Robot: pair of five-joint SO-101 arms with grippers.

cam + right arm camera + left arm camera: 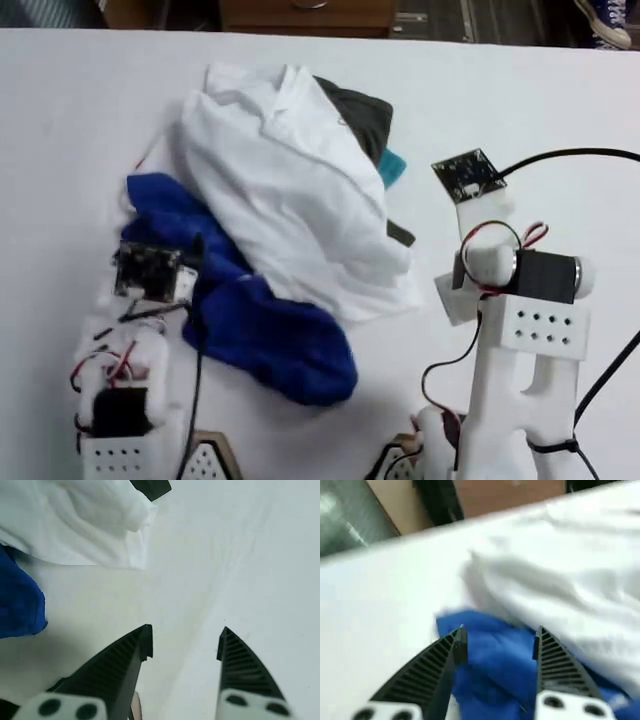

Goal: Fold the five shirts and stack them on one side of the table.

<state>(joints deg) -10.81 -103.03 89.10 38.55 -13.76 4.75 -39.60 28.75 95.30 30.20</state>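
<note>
Blue shirt (250, 320) lies partly under the white shirt (290, 190); folding looks unstarted. Left gripper (501, 632), jaws apart over the blue, should pinch it. The right gripper (186, 630) sits parted beside the white shirt.

No readable text, labels or nos. anywhere.

Small robotics lab — white table (70, 110), bare-wired arm (520, 330), wooden cabinet (300, 18) and dark floor (500, 20) behind
</note>
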